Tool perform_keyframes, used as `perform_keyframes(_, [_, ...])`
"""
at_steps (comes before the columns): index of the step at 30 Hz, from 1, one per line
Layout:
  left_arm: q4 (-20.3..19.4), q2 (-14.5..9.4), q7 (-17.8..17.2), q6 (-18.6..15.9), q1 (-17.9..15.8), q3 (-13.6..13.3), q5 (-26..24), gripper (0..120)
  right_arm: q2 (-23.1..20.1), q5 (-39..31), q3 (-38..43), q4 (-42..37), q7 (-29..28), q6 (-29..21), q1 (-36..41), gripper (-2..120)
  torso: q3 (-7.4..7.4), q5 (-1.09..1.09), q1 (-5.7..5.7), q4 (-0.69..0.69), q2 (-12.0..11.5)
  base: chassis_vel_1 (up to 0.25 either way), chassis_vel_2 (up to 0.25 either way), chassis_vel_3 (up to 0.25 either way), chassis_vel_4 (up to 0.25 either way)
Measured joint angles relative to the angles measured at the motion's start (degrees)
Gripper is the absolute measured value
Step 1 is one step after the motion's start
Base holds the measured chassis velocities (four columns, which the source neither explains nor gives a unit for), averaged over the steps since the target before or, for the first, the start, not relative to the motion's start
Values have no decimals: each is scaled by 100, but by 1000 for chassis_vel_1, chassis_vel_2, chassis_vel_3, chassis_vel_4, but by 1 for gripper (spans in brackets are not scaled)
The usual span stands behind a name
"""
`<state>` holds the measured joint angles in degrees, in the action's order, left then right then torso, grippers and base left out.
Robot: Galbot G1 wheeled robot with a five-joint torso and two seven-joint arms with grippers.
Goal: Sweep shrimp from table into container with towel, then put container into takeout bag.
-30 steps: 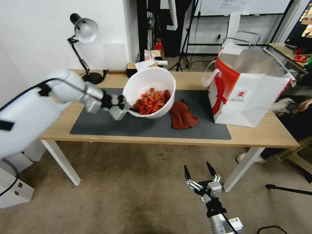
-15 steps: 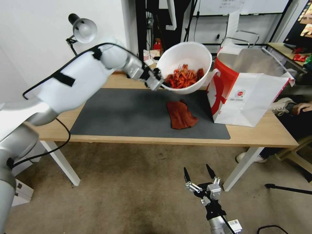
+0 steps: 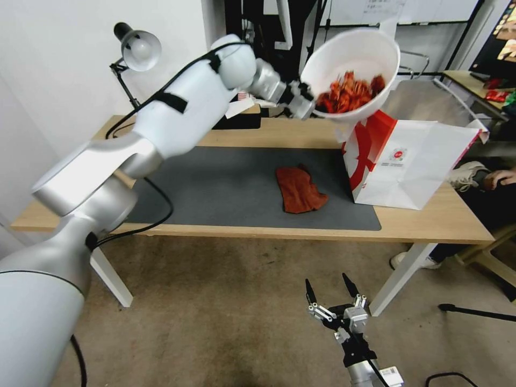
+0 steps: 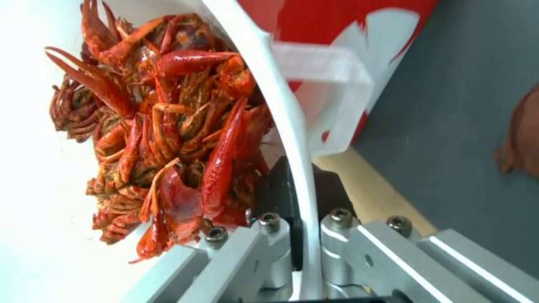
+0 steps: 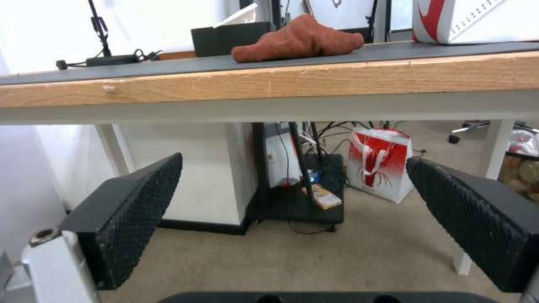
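Note:
My left gripper (image 3: 305, 106) is shut on the rim of the white container (image 3: 371, 51), holding it high in the air above the left edge of the takeout bag (image 3: 408, 161). The container is tilted and holds the red shrimp (image 3: 346, 92). In the left wrist view the rim (image 4: 281, 113) runs between the clamped fingers, with the shrimp (image 4: 163, 139) piled against the wall. The rust-red towel (image 3: 299, 189) lies on the dark mat on the table (image 3: 430, 226). My right gripper (image 3: 330, 290) hangs open below the table's front edge, over the floor.
A dark grey mat (image 3: 215, 188) covers the middle of the table. A desk lamp (image 3: 134, 48) stands at the back left and a black box (image 3: 236, 121) at the back. A person's hand (image 3: 497, 177) and shoe show at the right edge.
My left arm has lifted the container with the shrimp up and to the right, from above the mat to above the takeout bag's near edge. The right gripper has stayed put.

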<state>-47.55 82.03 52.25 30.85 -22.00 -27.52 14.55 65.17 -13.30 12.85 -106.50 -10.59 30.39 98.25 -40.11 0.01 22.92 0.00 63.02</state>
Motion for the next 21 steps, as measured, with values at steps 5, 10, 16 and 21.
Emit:
perform_keyframes(5, [25,37,-34,-83,-45,-55,-69,0,-9,-3,6,-1,4,5,3,100,0,-2,0,3,0,0,0,0,0])
perform_keyframes(10, [315,450,-72,-130,-119,-12,71,0,-55,-17,28,-27,3,6,16,100,0,0,0,-3,0,0,0,0,0])
perform_keyframes(16, [672,835,-163,-136,-221,81,136,0,-57,-25,89,-45,11,34,82,100,0,0,0,-1,0,0,0,0,0])
perform_keyframes(21, [809,1021,-253,-234,-353,37,104,0,-39,-30,115,-15,41,93,141,100,1,0,0,-2,0,0,0,0,0])
